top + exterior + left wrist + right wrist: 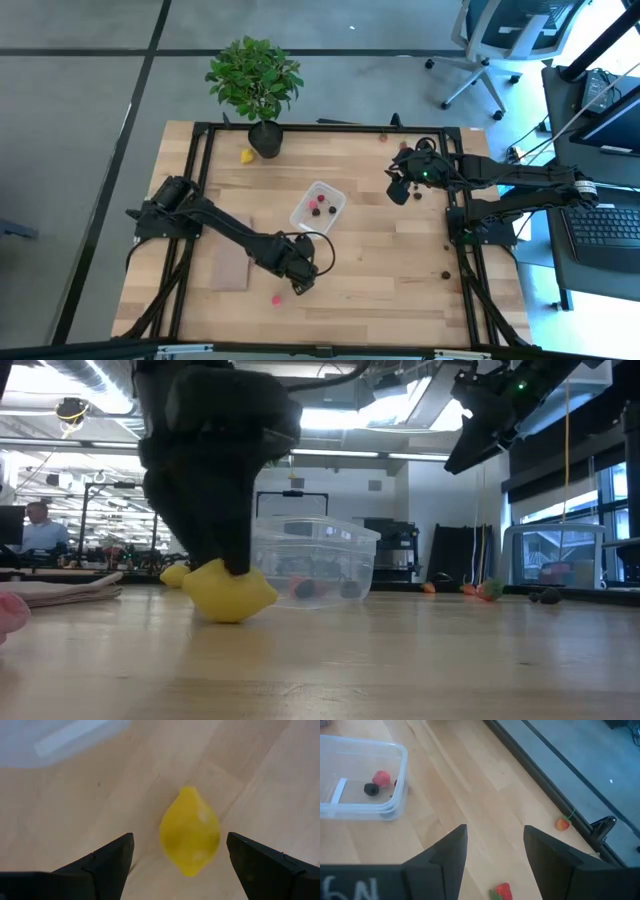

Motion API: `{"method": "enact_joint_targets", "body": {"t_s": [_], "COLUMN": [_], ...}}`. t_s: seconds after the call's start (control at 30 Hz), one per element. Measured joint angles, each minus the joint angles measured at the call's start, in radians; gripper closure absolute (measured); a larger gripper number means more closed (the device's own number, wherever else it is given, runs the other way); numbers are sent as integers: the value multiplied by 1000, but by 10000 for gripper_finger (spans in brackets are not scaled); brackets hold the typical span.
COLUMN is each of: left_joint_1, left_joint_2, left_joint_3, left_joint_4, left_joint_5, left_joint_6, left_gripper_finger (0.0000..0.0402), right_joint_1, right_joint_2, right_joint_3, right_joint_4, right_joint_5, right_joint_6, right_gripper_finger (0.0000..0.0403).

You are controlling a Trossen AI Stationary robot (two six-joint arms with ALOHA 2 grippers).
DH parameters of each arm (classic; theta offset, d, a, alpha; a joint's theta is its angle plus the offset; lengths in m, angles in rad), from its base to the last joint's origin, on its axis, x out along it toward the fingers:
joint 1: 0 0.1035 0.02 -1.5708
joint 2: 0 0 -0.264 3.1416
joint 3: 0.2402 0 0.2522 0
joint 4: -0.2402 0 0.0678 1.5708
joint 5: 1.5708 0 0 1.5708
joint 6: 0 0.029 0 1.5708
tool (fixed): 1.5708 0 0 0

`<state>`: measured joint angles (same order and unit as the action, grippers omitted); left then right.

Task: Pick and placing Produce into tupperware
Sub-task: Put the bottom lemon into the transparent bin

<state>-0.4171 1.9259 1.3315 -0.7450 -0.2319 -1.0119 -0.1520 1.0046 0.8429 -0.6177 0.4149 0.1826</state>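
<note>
Produce is only partly packed. Between the wide-spread jaws of the left gripper point(180, 855) lies a small yellow lemon-shaped toy fruit point(190, 831), resting on the pale wooden table point(380, 290); the dark fingers point(107, 857) stand on either side of it with wood showing in both gaps, so it is framed but not gripped. From the level view the gripper hangs low over this lemon, on the near side of the small clear rectangular plastic tub with rounded corners point(318, 209).

That tub sits near the middle of the table and already holds a few pieces: a pink-red berry point(381, 778) and a dark maroon one point(370, 789) show through its wall, with perhaps one more beside them.

The right gripper point(495, 852) waits raised above the table to the tub's right, jaws partly open and holding nothing.

Much is left, by my reading. Still outside the tub are a second yellow piece point(246, 155) beside the leafy green potted plant point(255, 82), a pink piece point(277, 299) near the left gripper, a red strawberry-like piece point(503, 890) and a small orange-red one point(563, 824) towards the black frame rail point(555, 790), and dark bits on the tub's right. A folded tan cloth point(231, 262) lies to the tub's left.
</note>
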Motion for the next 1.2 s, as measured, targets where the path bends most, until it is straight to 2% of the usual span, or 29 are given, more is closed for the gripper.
{"method": "enact_joint_targets", "body": {"t_s": [0.2, 0.4, 1.2], "left_joint_1": [6, 22, 29], "left_joint_2": [0, 0, 18], "left_joint_3": [-20, -51, -53], "left_joint_4": [17, 103, 117], "left_joint_5": [7, 18, 59], "left_joint_6": [-5, 31, 20], "left_gripper_finger": [92, 92, 91], "right_joint_1": [0, 0, 0], "right_joint_2": [0, 0, 0], "right_joint_3": [0, 0, 0], "right_joint_4": [0, -1, -3], "right_joint_5": [0, 0, 0], "right_joint_6": [-12, -12, -34], "right_gripper_finger": [205, 205, 205]}}
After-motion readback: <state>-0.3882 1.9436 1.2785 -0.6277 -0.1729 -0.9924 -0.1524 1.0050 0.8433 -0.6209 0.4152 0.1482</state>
